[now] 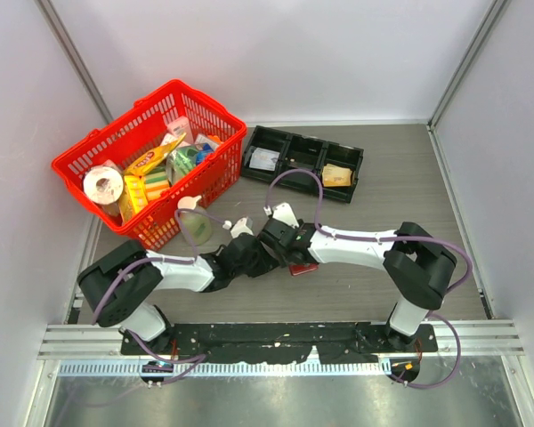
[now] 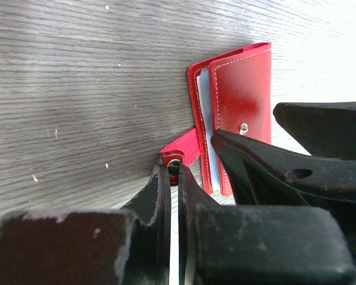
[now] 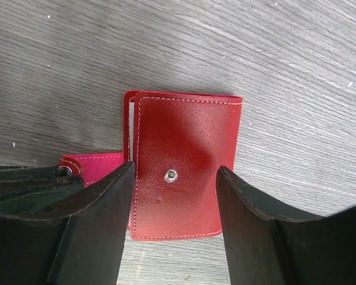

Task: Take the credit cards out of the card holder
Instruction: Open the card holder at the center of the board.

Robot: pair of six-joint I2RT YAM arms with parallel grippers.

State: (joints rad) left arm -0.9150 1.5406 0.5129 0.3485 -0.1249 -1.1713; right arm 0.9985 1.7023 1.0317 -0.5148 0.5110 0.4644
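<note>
The card holder [image 3: 187, 154], a dark red wallet with a snap stud, lies folded on the table; it also shows in the top view [image 1: 303, 268]. My right gripper [image 3: 175, 199] is open, one finger on each side of the wallet, just above it. My left gripper [image 2: 174, 169] is shut on the wallet's red snap tab [image 2: 181, 151], pulled out to the side. Pale blue-grey sleeve edges [image 2: 205, 113] show between the covers. The credit cards are hidden inside. In the top view both grippers, the left [image 1: 258, 260] and the right [image 1: 283, 256], meet at the table's middle.
A red basket [image 1: 89, 151] full of groceries stands at the back left. A black three-compartment tray [image 1: 303, 142] at the back centre holds a pale grey flat item [image 1: 265, 160] and a tan wad of paper [image 1: 336, 175]. White walls enclose the table.
</note>
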